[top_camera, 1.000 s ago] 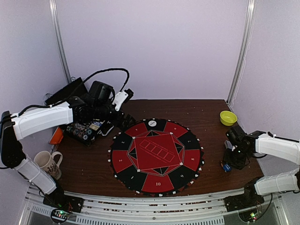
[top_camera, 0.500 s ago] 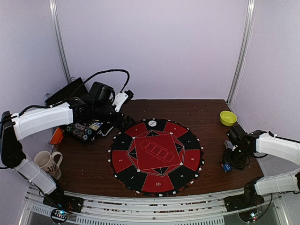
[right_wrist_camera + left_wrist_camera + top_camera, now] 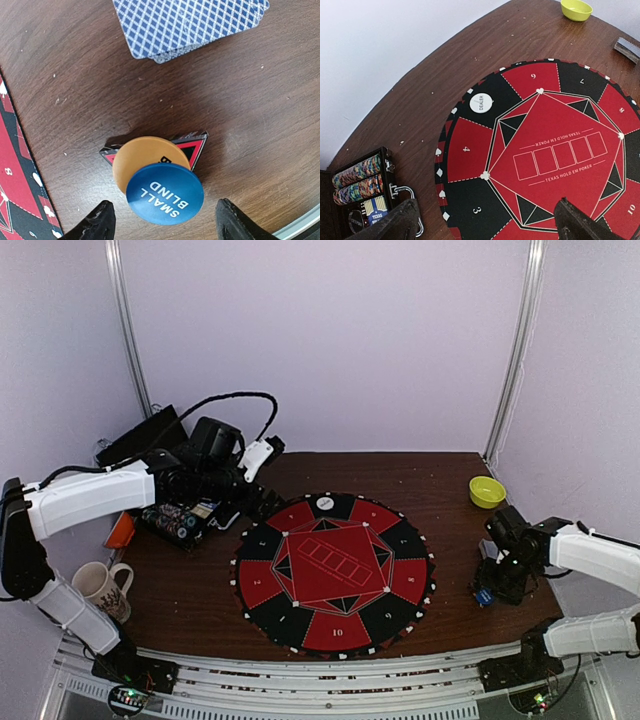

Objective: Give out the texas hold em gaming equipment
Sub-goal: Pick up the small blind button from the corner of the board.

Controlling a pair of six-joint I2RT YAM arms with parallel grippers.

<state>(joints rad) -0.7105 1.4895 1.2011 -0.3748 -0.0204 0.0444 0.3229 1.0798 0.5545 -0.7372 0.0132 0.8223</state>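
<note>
My right jaws hang open over the round blue plastic SMALL BLIND disc (image 3: 164, 194), lying half atop a round orange disc (image 3: 145, 155) on the brown wooden counter (image 3: 75, 75), and since it looks light, stiff and slick I'd pinch its rim, while my left jaws stand open and empty.

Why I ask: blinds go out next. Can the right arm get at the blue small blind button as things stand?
Probably yes: its fingers hang open either side of the small blind button, which lies uncovered atop the orange button. Nothing seems to block the way.
</note>
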